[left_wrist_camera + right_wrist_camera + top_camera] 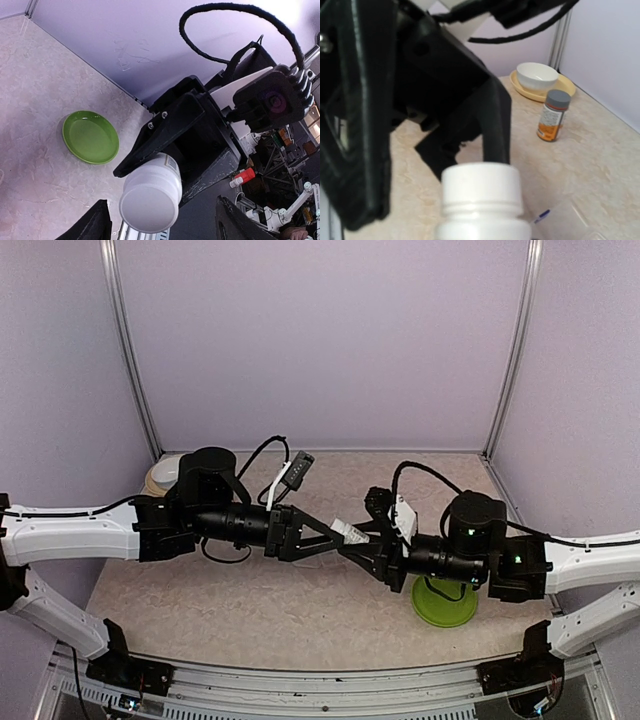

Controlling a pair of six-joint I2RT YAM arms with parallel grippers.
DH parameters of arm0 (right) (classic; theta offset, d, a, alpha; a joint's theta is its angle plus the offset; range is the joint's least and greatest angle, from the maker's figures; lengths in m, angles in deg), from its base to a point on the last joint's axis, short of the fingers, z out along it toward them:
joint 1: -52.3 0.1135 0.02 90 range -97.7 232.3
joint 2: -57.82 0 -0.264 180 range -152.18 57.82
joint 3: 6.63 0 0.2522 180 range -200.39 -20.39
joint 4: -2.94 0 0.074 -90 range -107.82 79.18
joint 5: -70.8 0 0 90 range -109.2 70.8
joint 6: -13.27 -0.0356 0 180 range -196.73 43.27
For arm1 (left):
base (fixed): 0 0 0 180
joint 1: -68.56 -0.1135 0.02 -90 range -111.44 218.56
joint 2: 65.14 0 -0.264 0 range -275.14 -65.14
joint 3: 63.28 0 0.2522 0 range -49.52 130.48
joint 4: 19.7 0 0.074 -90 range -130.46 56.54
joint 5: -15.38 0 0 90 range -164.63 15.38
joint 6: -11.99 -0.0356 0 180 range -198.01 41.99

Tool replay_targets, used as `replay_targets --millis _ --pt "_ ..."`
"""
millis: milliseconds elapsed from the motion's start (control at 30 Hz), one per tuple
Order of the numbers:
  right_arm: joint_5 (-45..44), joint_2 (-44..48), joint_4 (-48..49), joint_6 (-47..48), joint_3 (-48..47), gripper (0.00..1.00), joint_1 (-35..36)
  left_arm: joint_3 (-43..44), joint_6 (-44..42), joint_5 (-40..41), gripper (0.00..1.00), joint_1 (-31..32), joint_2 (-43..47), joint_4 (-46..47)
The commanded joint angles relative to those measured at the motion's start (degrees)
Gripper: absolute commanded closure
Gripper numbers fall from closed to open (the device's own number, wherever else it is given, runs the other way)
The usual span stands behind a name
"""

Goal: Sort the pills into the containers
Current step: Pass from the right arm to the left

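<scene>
- Right wrist view is showing the white bottle (pixel 481 205) closest of all, with its ribbed cap (pixel 481 182) pointing away from that camera. The right fingers (pixel 150 150) are clamping the bottle's body and holding it up over the middle of the desk (pixel 250 610), apparently so that the cap is facing the other arm.
- The left fingers (pixel 95 225) are standing apart on either side of the cap and are not touching it. They are looking lined up to close on it and take the bottle over from the right arm.
- The clear box (pixel 570 220), carrying a small blue mark (pixel 542 216), is lying flat on the desk just below the bottle. It is probably sitting there so the contents are travelling only a short way.
- The pills are not showing in any view. I am judging that they are inside the capped bottle.
- The green plate (pixel 445 605) is resting near the desk's near-right corner beside the right arm, clear of where the two arms are meeting.
- Farther off, the orange-labelled bottle (pixel 552 115) with a grey cap is standing upright toward the far-left corner.
- Beyond it, the white bowl (pixel 536 76) is sitting on a tan plate (pixel 566 88) in that corner.
</scene>
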Motion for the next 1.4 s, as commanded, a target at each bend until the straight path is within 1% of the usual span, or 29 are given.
replay_targets --millis 0,233,300,400,600,800,833,867,933,967,1000,1033,1100,1233,1300,1367 --pt "-1.7 -1.6 -1.1 1.8 -1.9 1.0 0.3 0.8 0.4 -0.8 0.34 -0.3 0.1 1.4" --pt "-1.6 -2.3 -1.1 1.5 -1.9 1.0 0.3 0.2 0.2 0.1 0.42 -0.5 0.2 1.5" --pt "-1.7 -2.5 -0.9 1.4 -1.7 1.0 0.3 0.1 0.0 0.4 0.46 -0.5 0.2 1.5" --pt "-1.5 -2.6 -0.9 1.4 -1.7 1.0 0.3 0.0 -0.3 1.3 0.56 -0.6 0.1 1.3" --pt "-1.2 -2.7 -0.6 1.7 -1.5 1.0 0.3 -0.1 -0.3 1.7 0.73 -0.9 -0.2 1.2" --pt "-1.4 -3.0 0.2 1.5 -1.2 1.0 0.3 -0.2 -0.5 1.6 0.82 -0.9 -0.2 1.5" --pt "-1.5 -3.0 0.4 1.4 -1.1 0.99 0.3 -0.3 -0.5 1.6 0.84 -0.9 -0.1 1.5" --pt "-1.5 -2.9 0.5 1.3 -1.0 0.96 0.3 -0.3 -0.5 1.6 0.84 -0.9 0.0 1.6" --pt "-1.5 -2.7 1.1 1.1 -0.8 0.86 0.3 -0.3 -0.5 1.7 0.85 -0.9 0.1 1.6" --pt "-1.6 -2.5 1.3 1.0 -0.5 0.79 0.3 -0.3 -0.6 1.8 0.85 -0.9 0.3 1.4" --pt "-1.7 -2.3 1.6 0.8 -0.3 0.69 0.3 -0.3 -0.6 2.1 0.85 -0.9 0.5 1.3" --pt "-1.9 -2.0 1.8 0.6 -0.2 0.57 0.3 -0.3 -0.7 2.4 0.85 -1.0 0.8 1.1" --pt "-2.4 -1.5 2.2 0.5 0.3 0.4 0.3 -0.5 -0.8 2.7 0.85 -1.2 1.3 0.7" --pt "-3.9 -0.6 2.7 0.1 1.0 0.16 0.3 -0.6 -1.0 3.4 0.85 -1.7 2.3 -0.4" --pt "-4.7 -0.3 2.8 -0.1 1.3 0.01 0.2 -0.7 -1.3 4.1 0.86 -2.1 2.7 -1.2" --pt "-5.5 -0.3 2.8 -0.6 1.4 0.0 0.1 -0.7 -1.7 5.5 0.85 -2.3 2.8 -2.6"
